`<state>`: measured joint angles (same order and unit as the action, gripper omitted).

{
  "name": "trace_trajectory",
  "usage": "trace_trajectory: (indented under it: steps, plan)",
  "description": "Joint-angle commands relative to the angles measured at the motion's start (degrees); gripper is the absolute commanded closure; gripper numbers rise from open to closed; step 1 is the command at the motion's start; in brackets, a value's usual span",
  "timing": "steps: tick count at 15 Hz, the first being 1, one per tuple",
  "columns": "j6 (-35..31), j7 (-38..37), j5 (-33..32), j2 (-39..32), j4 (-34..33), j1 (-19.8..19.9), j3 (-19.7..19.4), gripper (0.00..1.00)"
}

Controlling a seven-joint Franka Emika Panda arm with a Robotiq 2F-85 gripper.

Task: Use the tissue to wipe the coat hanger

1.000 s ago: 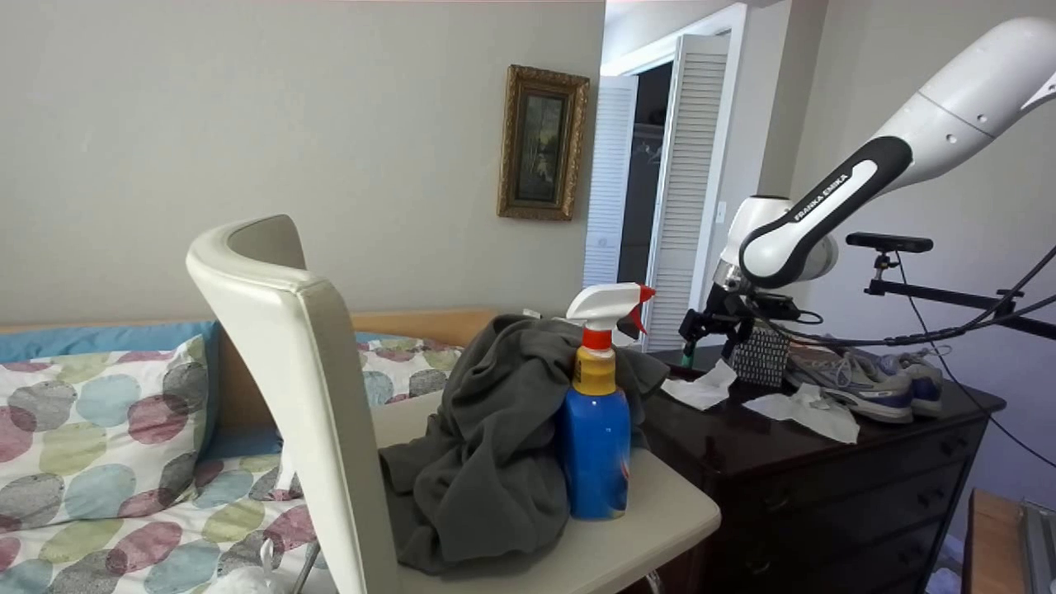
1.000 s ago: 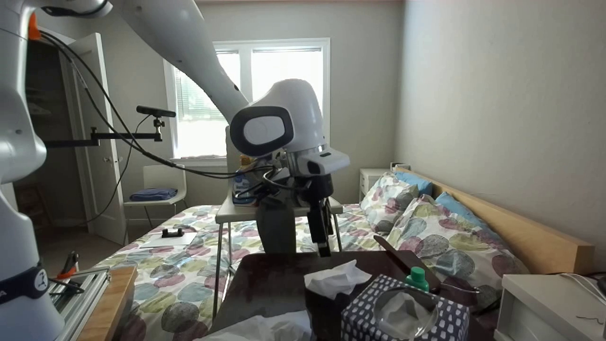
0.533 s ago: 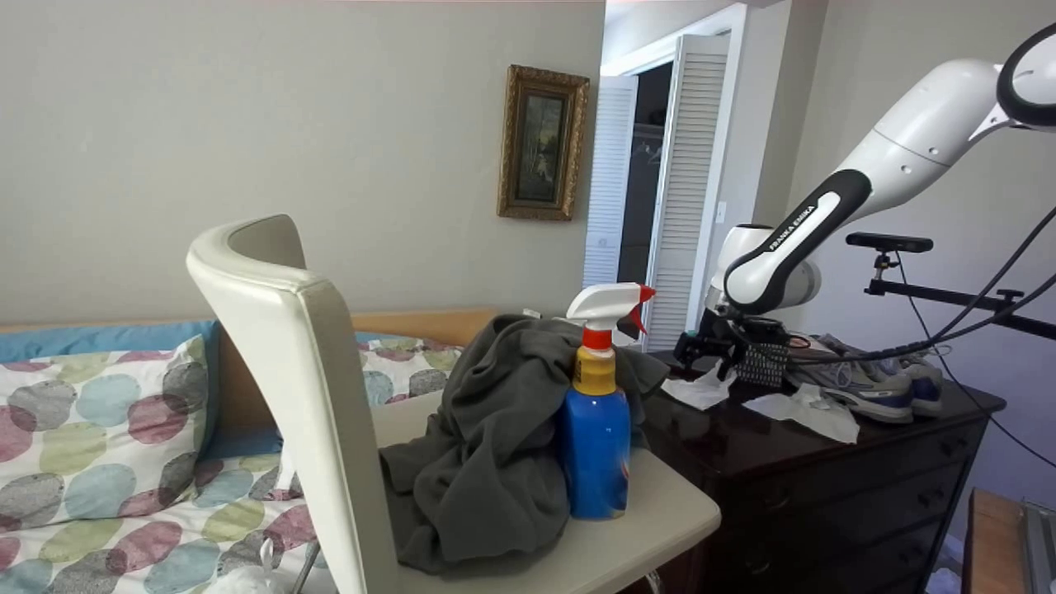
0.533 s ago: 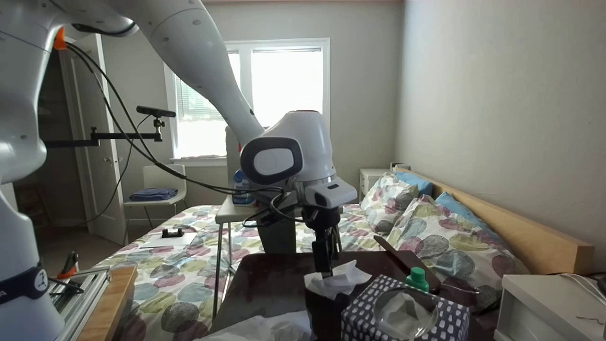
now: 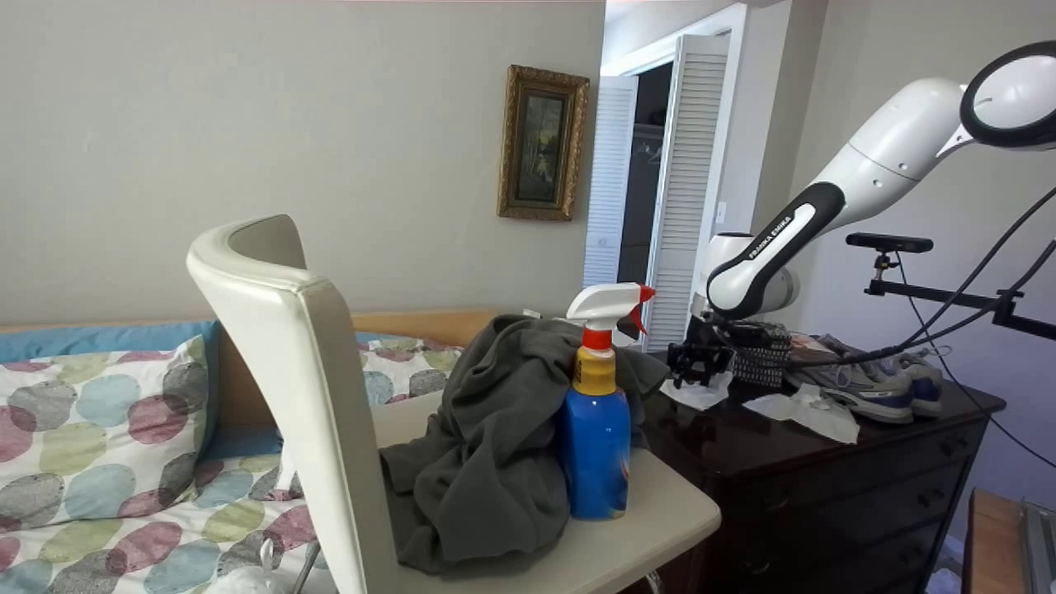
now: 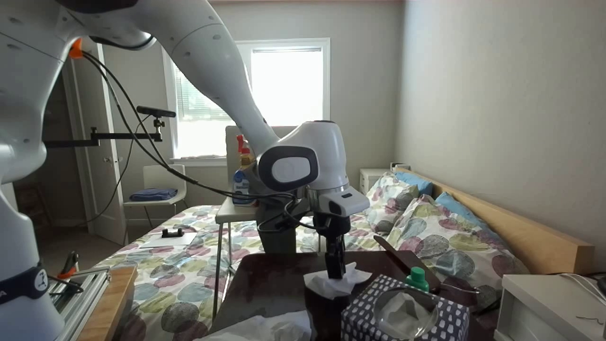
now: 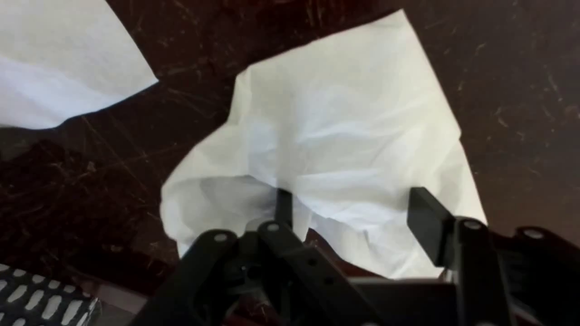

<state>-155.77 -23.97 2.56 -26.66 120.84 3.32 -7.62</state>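
Observation:
A crumpled white tissue (image 7: 353, 104) lies on the dark dresser top (image 6: 274, 279). It shows in both exterior views too (image 5: 693, 398) (image 6: 326, 286). My gripper (image 7: 349, 199) points down over it, open, with the two fingers apart and tissue visible between them. In the exterior views the fingertips (image 5: 693, 379) (image 6: 336, 276) are at the tissue; whether they touch it I cannot tell. A dark brown wooden bar with a thin wire hook, apparently the coat hanger (image 6: 402, 258), lies at the dresser's edge beyond the green-capped bottle, partly hidden.
A second white tissue (image 5: 813, 411) lies nearby on the dresser. A patterned tissue box (image 6: 402, 310) and a green-capped bottle (image 6: 417, 279) stand close to the gripper. Shoes (image 5: 874, 388) sit behind. A chair (image 5: 652, 528) holds grey cloth (image 5: 503, 462) and a spray bottle (image 5: 596, 445).
My gripper has come down from above the dresser to the tissue. In an exterior view it also shifted rightward. The tissues, box and bottle have not visibly moved.

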Motion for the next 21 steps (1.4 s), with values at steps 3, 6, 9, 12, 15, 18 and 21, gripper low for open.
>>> trace_trajectory:
  steps: [3, 6, 9, 12, 15, 18, 21]
  plan:
    - [6.98, 1.4, -0.1, -3.05, -4.19, -1.76, -0.82, 0.78]
    - [8.4, 0.56, -0.89, -2.81, -4.85, -2.7, -1.5, 0.98]
    - [8.62, -0.37, 0.46, -1.53, -4.71, -2.64, -1.35, 1.0]
    - [5.94, -2.76, 1.9, -0.29, -5.71, -1.95, -2.13, 0.99]
    - [5.14, -3.88, 2.37, -0.26, -9.66, -1.16, -3.61, 0.99]
    - [5.55, -3.78, 2.62, -1.6, -15.59, -0.2, -4.11, 0.99]
    - [5.75, -3.03, 1.97, -0.51, -14.88, -0.21, -4.39, 0.97]
